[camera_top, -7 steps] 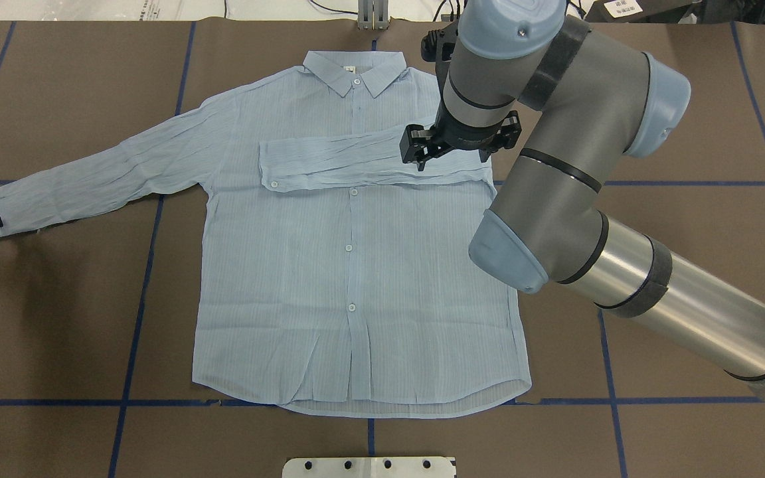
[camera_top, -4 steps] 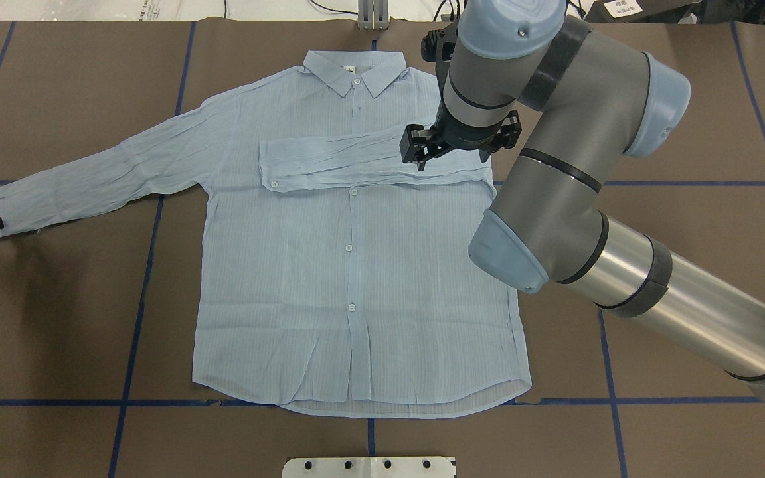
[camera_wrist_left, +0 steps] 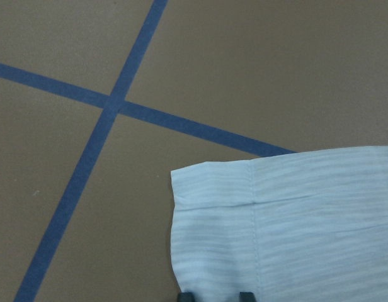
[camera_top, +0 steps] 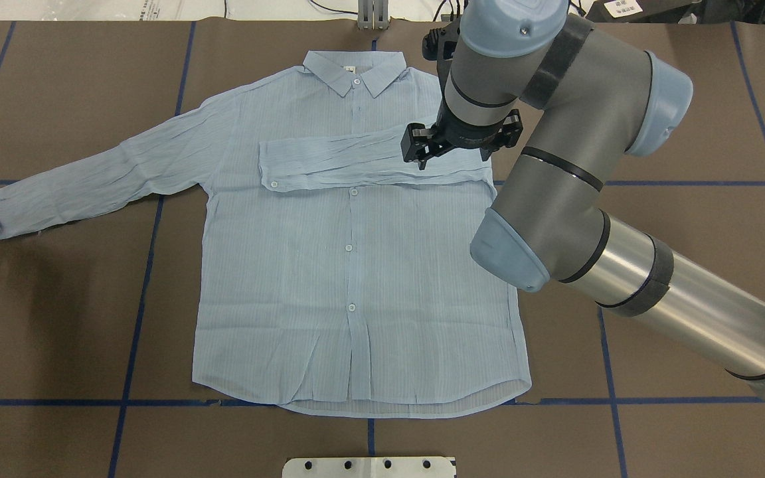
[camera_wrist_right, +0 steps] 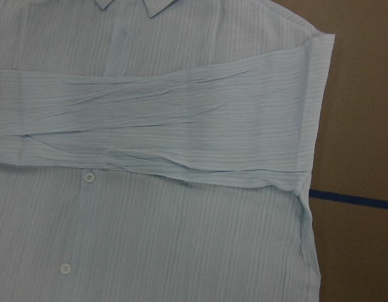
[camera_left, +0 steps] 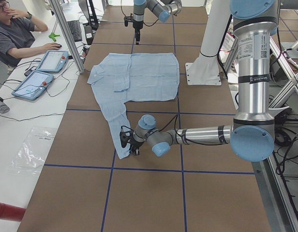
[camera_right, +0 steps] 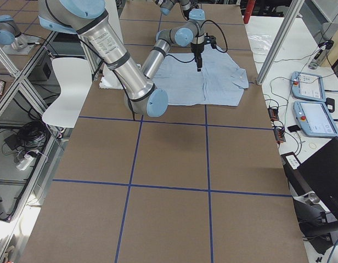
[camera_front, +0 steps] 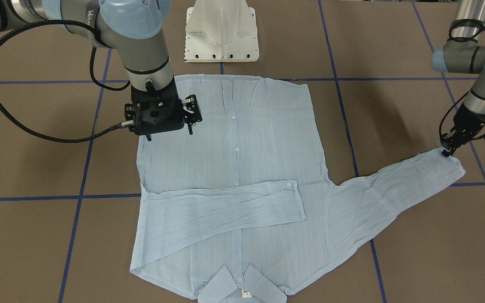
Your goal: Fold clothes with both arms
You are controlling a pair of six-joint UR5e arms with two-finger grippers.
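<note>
No writing can be read: the small white tag (camera_top: 350,68) in the collar is too small to make out; the printed label (camera_left: 250,48) on the upright tube of the left arm (camera_left: 253,96) is blurred, and so is the pale lettering on the right arm (camera_front: 141,50).

The shirt (camera_top: 356,279) lies flat, buttoned side up, in the middle of the brown table cover (camera_top: 57,318), collar away from the robot; its left sleeve (camera_top: 336,162) is folded across the chest; its right sleeve (camera_top: 103,176) is stretched out sideways. The left gripper (camera_front: 445,152) touches that sleeve's cuff at its corner; the wrist view shows two fingertips (camera_wrist_left: 245,296) narrowly apart at the cuff's edge, but I cannot tell whether they pinch the cloth. The right gripper (camera_front: 169,134) hangs above the shirt's left side, jaws wide and empty.

Blue tape lines (camera_top: 135,299) divide the cover into large squares; a white base (camera_front: 221,33) stands just beyond the hem. Beside the table a person (camera_left: 13,34) sits at a white bench (camera_left: 13,125) with two tablet-like controllers (camera_left: 42,72); on the robot's side stands a white chair (camera_right: 67,90); a black laptop (camera_right: 322,181) sits on the bench in the right-hand view.
</note>
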